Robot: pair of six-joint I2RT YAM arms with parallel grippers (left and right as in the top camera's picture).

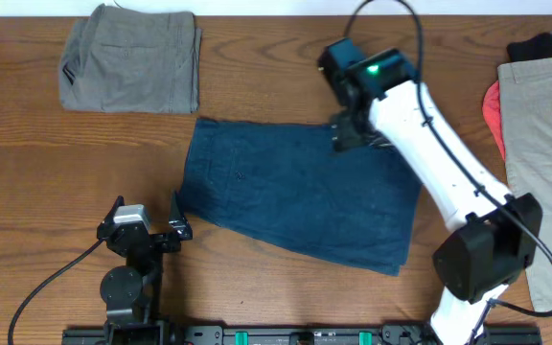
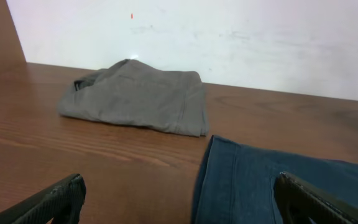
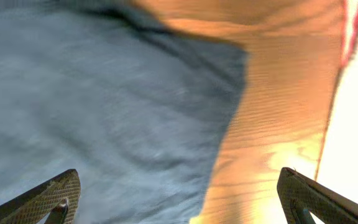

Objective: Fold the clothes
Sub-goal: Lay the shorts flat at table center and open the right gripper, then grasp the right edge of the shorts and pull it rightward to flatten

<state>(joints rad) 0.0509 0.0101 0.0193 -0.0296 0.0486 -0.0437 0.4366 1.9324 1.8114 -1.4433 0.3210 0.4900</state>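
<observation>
**Navy-blue shorts** (image 1: 300, 196). Spread flat in the middle of the wooden surface (image 1: 27, 163), slightly slanted, lower edge dropping toward the right. Faint seam lines visible on the left part. Grasped by neither hand.

**Right hand** (image 1: 353, 129). Hovers over the upper right corner of the navy-blue shorts. Fingers (image 3: 48, 196) spread wide, released, nothing caught between them. No contact with the fabric.

**Left hand** (image 1: 147, 218). Hovers near the front edge, just beside the lower left corner of the navy-blue shorts. Fingers apart, released, empty.

**Grey-olive shorts** (image 1: 132, 59). Folded, at the far left corner, apart from the navy pair.

**Beige trousers** (image 1: 544, 144). At the right edge, with a red cloth (image 1: 492, 110) and a black cloth (image 1: 544, 45) showing beside them.
</observation>
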